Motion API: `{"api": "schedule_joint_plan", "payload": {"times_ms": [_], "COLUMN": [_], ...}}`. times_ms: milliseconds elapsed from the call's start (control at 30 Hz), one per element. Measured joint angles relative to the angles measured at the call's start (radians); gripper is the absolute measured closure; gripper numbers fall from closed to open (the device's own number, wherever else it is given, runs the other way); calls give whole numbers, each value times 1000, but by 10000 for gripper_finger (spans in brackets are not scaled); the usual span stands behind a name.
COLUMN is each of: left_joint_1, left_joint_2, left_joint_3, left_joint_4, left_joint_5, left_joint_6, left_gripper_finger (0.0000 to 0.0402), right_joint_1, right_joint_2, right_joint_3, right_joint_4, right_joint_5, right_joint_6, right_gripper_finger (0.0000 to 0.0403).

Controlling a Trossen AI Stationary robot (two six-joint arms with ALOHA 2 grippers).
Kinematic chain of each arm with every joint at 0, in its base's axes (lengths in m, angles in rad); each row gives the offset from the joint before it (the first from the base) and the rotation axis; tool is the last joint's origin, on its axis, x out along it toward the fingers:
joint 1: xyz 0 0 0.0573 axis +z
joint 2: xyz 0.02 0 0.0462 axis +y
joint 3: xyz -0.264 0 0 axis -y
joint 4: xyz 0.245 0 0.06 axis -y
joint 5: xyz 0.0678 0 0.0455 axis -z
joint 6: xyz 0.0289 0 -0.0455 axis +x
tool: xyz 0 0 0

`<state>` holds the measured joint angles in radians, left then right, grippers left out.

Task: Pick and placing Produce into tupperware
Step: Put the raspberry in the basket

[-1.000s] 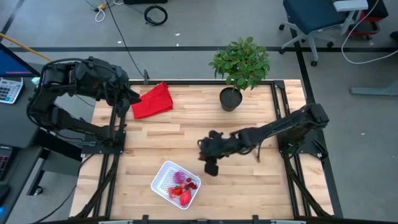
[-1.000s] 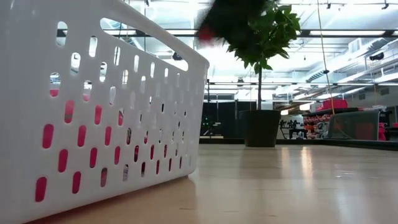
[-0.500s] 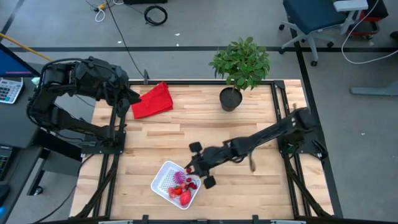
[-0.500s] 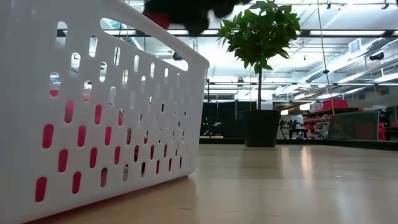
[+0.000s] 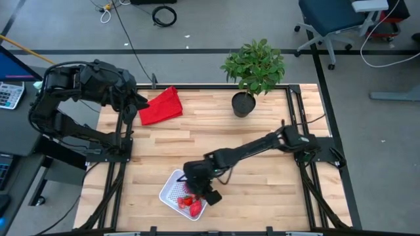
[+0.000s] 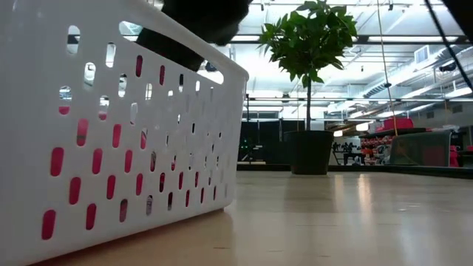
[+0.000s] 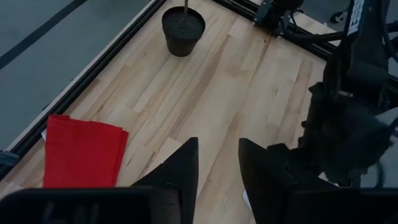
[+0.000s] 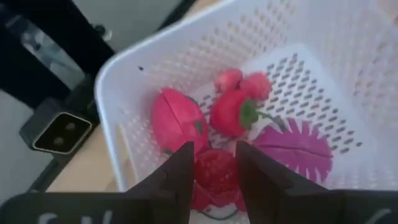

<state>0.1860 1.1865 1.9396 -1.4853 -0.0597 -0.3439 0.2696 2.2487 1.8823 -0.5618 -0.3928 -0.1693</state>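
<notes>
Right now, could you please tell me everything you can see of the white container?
The white container is a shallow squarish plastic basket with rounded corners and slotted walls and bottom. It sits flat on the wooden table near the front edge, turned at an angle. Red fruit pieces lie inside, and the right gripper hangs over it holding a red piece.

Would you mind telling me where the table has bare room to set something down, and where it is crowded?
Bare wood lies between the red cloth and the plant pot, and across the middle strip above the right arm. It is crowded near the front edge, where the right gripper hangs over the white container of red fruit.
</notes>
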Motion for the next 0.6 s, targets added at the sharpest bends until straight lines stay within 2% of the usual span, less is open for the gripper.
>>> {"api": "schedule_joint_plan", "payload": {"times_ms": [100,300,600], "left_joint_1": [0,0,0], "left_joint_2": [0,3,5], "left_joint_3": [0,0,0], "left_joint_4": [0,11,17], "left_joint_5": [0,0,0], "left_joint_6": [0,17,9], "left_gripper_finger": [278,284,278], "right_joint_1": [0,11,-14], "right_joint_2": [76,155,244], "right_joint_3": [131,328,364], "right_joint_4": [-118,-121,-111], "right_joint_5": [-24,-3,4], "right_joint_6": [-37,-204,-190], "right_gripper_finger": [289,289,282]}}
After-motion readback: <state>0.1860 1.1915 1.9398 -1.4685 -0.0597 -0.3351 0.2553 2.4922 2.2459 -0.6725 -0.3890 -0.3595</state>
